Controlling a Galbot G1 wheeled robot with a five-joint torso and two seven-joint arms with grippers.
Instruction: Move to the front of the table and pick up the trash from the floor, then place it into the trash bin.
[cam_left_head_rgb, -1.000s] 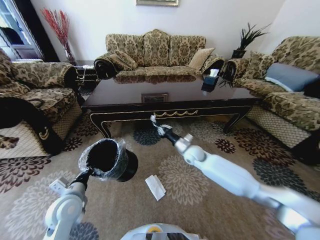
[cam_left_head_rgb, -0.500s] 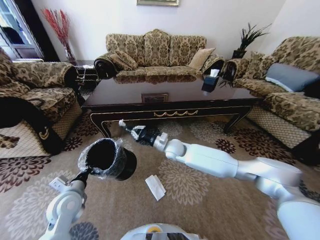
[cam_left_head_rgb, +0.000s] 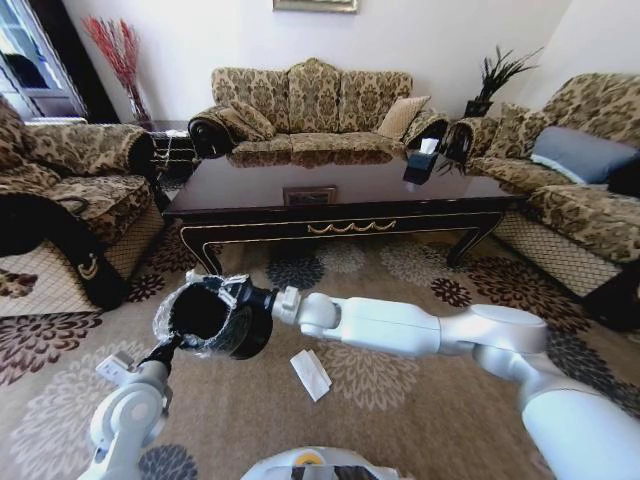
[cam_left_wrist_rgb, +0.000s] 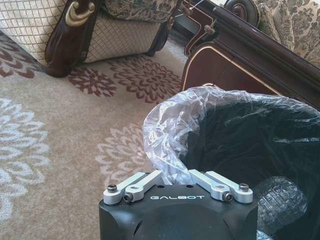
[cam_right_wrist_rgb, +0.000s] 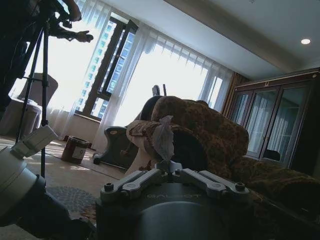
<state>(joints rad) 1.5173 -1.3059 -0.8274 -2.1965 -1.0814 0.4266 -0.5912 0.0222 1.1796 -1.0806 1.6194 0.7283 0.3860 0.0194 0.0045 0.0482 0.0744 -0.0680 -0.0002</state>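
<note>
- Trash, pale crumpled scrap (cam_right_wrist_rgb: 163, 139): pinched upright in the right gripper (cam_right_wrist_rgb: 170, 167), fingers clenched on its lower end; in the head view, the same right gripper (cam_left_head_rgb: 232, 292) at the far right rim of the trash bin, just over the opening.
- Trash, flat white rectangular wrapper (cam_left_head_rgb: 310, 374): lying on the carpet (cam_left_head_rgb: 400, 420), below the right forearm and near the bin, apart from both grippers.
- Trash bin (cam_left_head_rgb: 212, 318): small, round, black, lined with crinkly clear plastic bag (cam_left_wrist_rgb: 170, 130); held off the carpet and tilted, mouth turned toward the robot's head.
- Left gripper (cam_left_wrist_rgb: 176, 176): closed on the bin's near rim, clamping liner and wall together; left arm reaching up from the lower left of the head view.
- Right arm (cam_left_head_rgb: 400, 326): white, stretched across from the robot's right side to the bin on its left.
- Counter (cam_left_head_rgb: 340, 190): long low glossy dark brown wood, gold ornament on front apron, curved legs; standing beyond the bin and arms; small dark box with a white tissue (cam_left_head_rgb: 424, 158) at its far right end.
- Surroundings: patterned sofas (cam_left_head_rgb: 310, 105) on three sides of the counter; floral carpet beneath.
</note>
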